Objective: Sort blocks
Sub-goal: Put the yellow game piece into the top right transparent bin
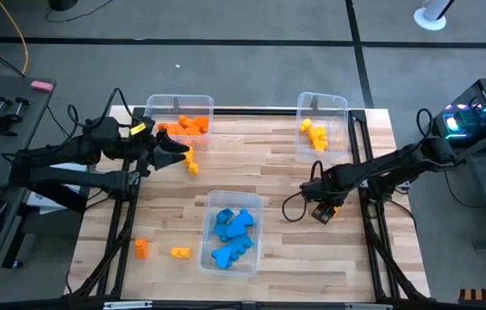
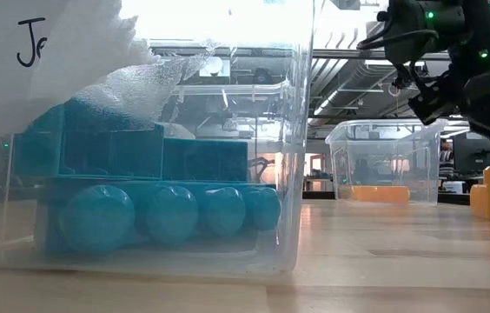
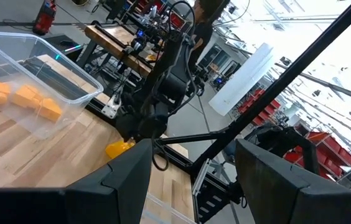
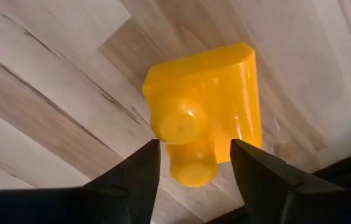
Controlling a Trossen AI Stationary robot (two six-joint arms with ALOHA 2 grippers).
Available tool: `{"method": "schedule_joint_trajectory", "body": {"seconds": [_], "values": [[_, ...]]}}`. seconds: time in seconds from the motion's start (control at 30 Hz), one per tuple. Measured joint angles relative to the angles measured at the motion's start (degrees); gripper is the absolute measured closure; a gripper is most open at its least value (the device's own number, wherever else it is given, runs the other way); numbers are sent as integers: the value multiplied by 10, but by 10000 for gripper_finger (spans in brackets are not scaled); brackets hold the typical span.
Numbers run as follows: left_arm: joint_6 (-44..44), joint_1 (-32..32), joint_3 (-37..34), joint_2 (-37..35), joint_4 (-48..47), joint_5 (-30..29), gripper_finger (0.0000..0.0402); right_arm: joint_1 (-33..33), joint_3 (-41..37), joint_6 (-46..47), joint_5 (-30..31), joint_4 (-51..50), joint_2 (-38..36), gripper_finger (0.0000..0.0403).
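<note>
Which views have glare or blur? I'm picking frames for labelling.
Low view: bright backlight washes out the top, and the near bin of blue blocks fills the frame, soft. Left wrist view: windows blown out behind the left gripper. Right wrist view: the yellow block looms large before the right gripper. High view: evenly lit.

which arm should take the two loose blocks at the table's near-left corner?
Left, probably. The orange block and the yellow block lie on the left arm's side; the left gripper is open by the orange bin. The right gripper is open over another yellow block.
</note>
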Motion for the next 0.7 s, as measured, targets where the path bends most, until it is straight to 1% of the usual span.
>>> {"method": "schedule_joint_trajectory", "body": {"seconds": [0.23, 0.4, 0.5, 0.6, 0.7], "values": [[0, 0, 0, 0, 0, 0, 188, 0, -25, 26, -2, 56, -1, 250], [0, 0, 0, 0, -1, 0, 188, 0, -27, 31, 0, 50, -1, 269], [0, 0, 0, 0, -2, 0, 188, 0, -22, 32, 3, 45, 0, 296], [1, 0, 0, 0, -2, 0, 188, 0, -7, 32, 19, 36, 1, 329], [5, 0, 0, 0, -2, 0, 188, 0, 7, 30, 27, 26, 1, 330]]}}
